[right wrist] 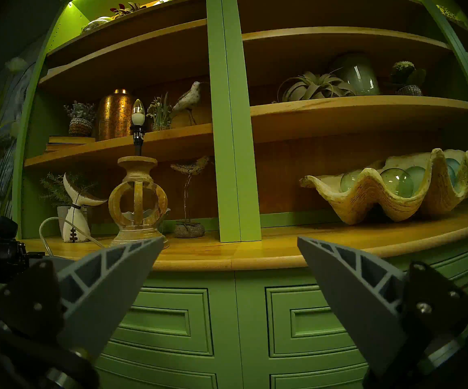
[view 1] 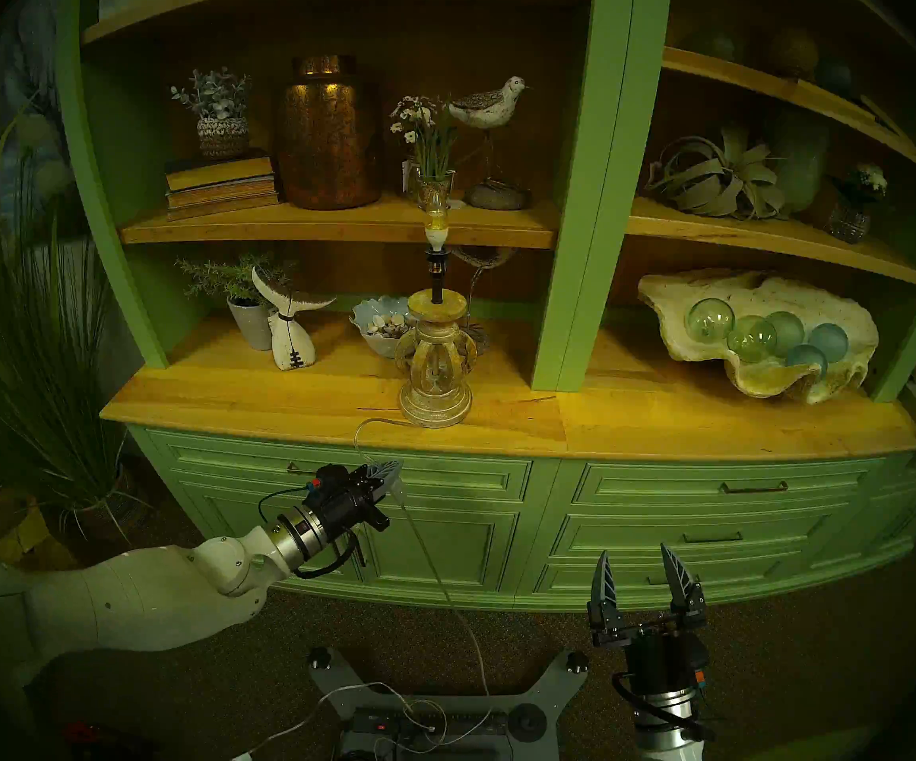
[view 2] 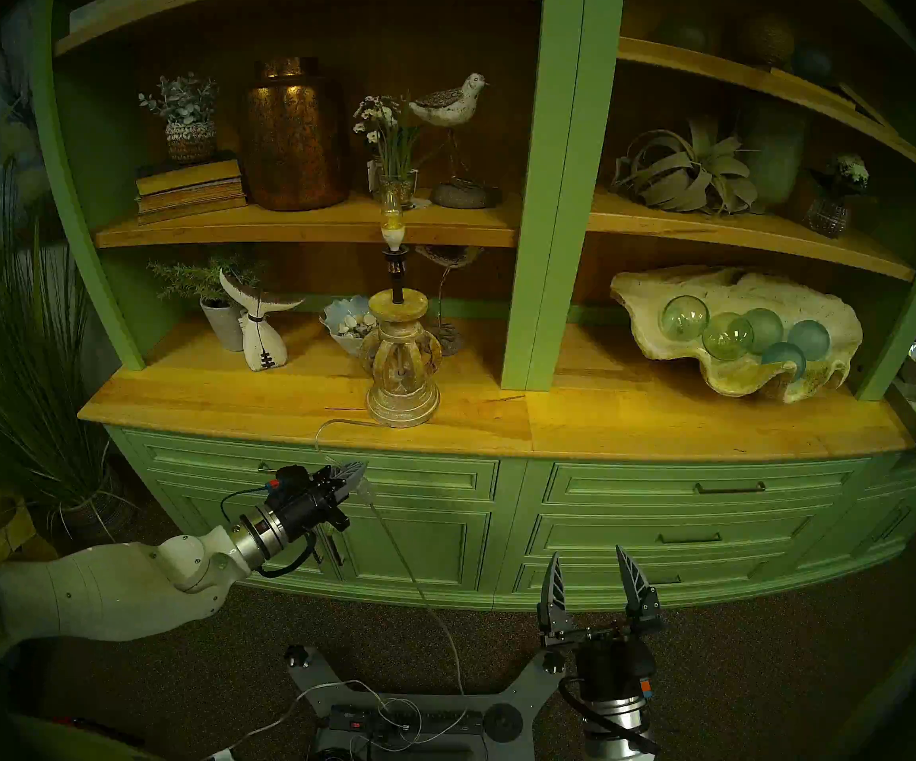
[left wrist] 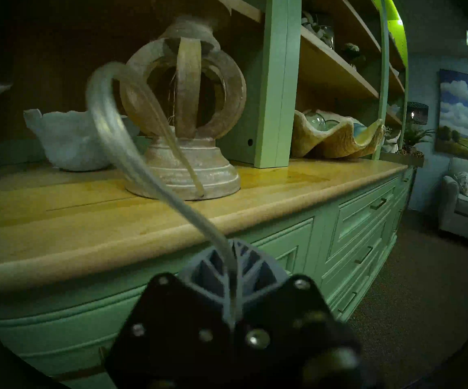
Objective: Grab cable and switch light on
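The light is a candle-shaped bulb (view 1: 436, 224) on a black stem atop a carved beige lamp base (view 1: 436, 370), standing on the wooden counter (view 1: 664, 419). In the right wrist view the bulb (right wrist: 138, 112) looks unlit. The clear cable (view 1: 442, 578) loops off the counter edge from the lamp's foot and slants down to the floor. My left gripper (view 1: 392, 471) is shut on the cable just below the counter edge. The left wrist view shows the cable (left wrist: 131, 155) pinched between the left gripper's (left wrist: 231, 256) fingers. A small clear block (view 1: 398, 492) hangs right under them. My right gripper (view 1: 642, 573) stands open and empty, low in front of the drawers.
A bowl of shells (view 1: 381, 326) and a whale-tail figure (view 1: 291, 331) stand left of the lamp. A big clam shell (view 1: 664, 304) holding green glass balls lies to the right. A power strip (view 1: 422, 724) with loose cords lies on the floor base. Tall grass (view 1: 33, 331) stands at far left.
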`<state>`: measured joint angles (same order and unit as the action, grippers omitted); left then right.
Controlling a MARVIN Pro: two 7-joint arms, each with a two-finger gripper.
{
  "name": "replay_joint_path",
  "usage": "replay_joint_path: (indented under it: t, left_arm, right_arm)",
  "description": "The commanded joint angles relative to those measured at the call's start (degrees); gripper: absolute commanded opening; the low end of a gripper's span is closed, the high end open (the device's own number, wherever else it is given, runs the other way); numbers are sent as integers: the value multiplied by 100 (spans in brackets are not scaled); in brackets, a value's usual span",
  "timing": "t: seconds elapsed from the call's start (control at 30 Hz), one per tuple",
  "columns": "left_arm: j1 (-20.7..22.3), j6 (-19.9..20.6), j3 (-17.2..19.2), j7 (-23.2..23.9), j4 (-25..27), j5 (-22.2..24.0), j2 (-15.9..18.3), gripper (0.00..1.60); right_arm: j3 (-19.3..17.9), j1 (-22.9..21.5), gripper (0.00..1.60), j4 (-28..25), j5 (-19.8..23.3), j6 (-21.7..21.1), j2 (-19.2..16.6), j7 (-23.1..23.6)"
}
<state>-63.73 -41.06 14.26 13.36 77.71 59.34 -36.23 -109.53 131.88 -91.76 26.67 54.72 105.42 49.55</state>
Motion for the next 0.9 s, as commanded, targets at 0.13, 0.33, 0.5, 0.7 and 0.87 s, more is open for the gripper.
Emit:
replay_joint_path:
  t: [0.13, 0.33, 0.5, 0.7, 0.87]
  left_arm:
    - [407, -235, 327, 975, 167, 329, 314, 0]
    - [549, -341, 461, 1442, 364, 410, 273, 0]
    - [676, -316, 506, 1943, 537, 421, 290, 0]
    - [843, -250, 483, 2594, 84, 581, 165, 0]
    - [1022, -212, 470, 3143, -567, 486, -57, 0]
  right_arm:
    - [8, -24, 160, -151, 1, 28, -4, 10]
    - [8, -29, 160, -141, 3, 28, -6, 11]
    - [7, -29, 160, -140, 3, 28, -6, 11]
    - [8, -25, 160, -148, 1, 28, -5, 11]
    - [8, -27, 160, -144, 2, 28, -6, 11]
